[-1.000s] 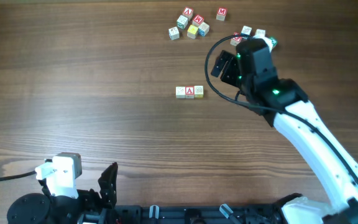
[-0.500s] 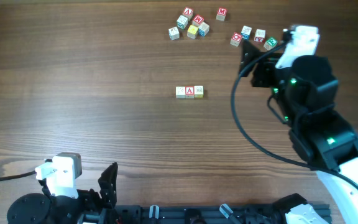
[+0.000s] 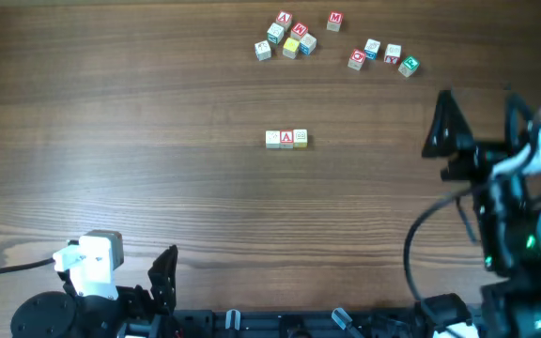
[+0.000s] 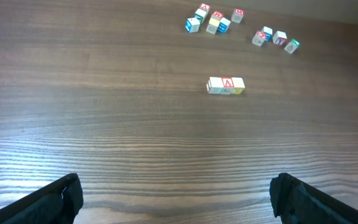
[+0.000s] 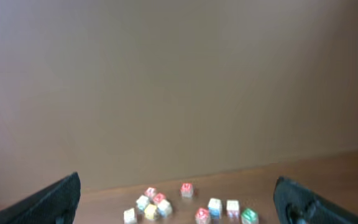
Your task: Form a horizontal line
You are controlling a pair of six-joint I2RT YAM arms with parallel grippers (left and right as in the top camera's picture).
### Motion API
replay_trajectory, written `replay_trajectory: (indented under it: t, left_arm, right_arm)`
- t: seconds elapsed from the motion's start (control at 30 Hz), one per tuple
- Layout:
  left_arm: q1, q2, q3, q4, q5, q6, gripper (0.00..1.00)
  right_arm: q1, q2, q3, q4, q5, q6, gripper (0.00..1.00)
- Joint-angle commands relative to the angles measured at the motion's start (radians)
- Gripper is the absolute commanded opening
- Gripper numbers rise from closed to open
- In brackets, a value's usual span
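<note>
A row of three letter blocks [image 3: 286,139] lies side by side at the table's middle; it also shows in the left wrist view [image 4: 225,85]. Loose blocks lie at the far edge: a cluster [image 3: 285,38], a single red one [image 3: 334,19] and a group further right [image 3: 383,54]. The right wrist view shows them low and blurred [image 5: 185,206]. My right gripper [image 3: 477,122] is open and empty, raised at the right side, apart from all blocks. My left gripper [image 3: 162,277] is open and empty at the near left edge.
The wooden table [image 3: 139,141] runs wide around the row. The right arm's body and cable [image 3: 505,235] fill the near right corner. The left arm's base [image 3: 87,263] sits at the near left edge.
My right arm has pulled back from the far right block group, moving right, and has risen. It holds nothing. The blocks and left arm have not moved.
</note>
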State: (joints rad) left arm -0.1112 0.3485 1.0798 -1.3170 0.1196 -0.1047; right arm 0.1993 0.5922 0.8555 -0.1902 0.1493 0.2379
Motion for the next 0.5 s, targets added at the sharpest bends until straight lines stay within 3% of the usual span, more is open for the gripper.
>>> replay_trajectory:
  t: [0.0, 0.2, 0.47]
  left_arm:
    - [-0.005, -0.008, -0.003, 0.003, -0.009, 0.023, 1.00]
    - [-0.005, -0.008, -0.003, 0.003, -0.010, 0.023, 1.00]
    - [-0.005, -0.008, -0.003, 0.003, -0.010, 0.023, 1.00]
  right_arm:
    - [-0.040, -0.153, -0.239, 0.113, -0.034, 0.043, 1.00]
    - [-0.096, -0.395, -0.570, 0.399, -0.055, 0.063, 1.00]
    - [-0.155, -0.565, -0.711, 0.579, -0.118, 0.082, 1.00]
